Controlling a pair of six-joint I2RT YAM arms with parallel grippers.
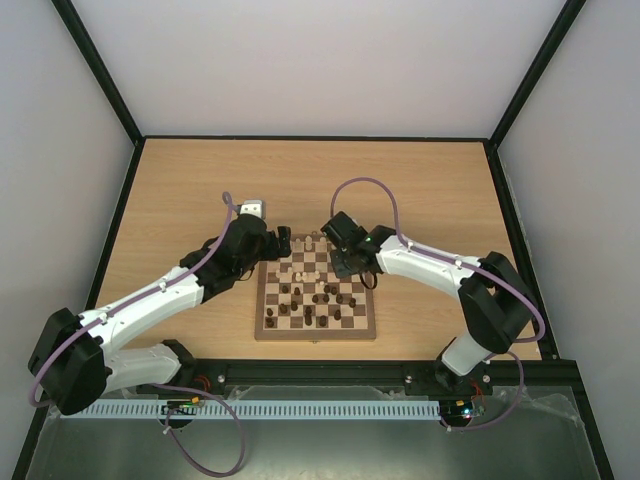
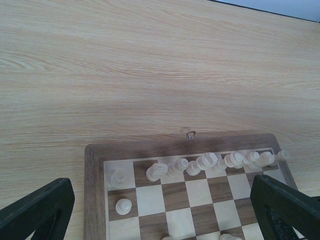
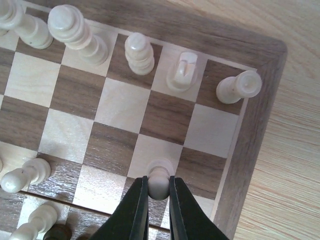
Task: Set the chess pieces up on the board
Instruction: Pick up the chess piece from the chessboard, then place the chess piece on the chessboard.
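The right gripper (image 1: 352, 262) is seen from above at the far right of the board (image 1: 316, 336), the left gripper (image 1: 283, 243) at its far-left corner; dark chess pieces (image 1: 320, 298) are scattered mid-board. In the left wrist view the fingers (image 2: 35, 210) are spread wide, nothing held, near the pale back row (image 2: 210, 161); it is probably parked clear. In the right wrist view a pale pawn (image 3: 159, 176) is pinched by its head between shut fingers (image 3: 137, 205), likely for upright placing on the bare second row; the knight (image 3: 181, 71) and corner piece (image 3: 239, 86) are crowded just beyond.
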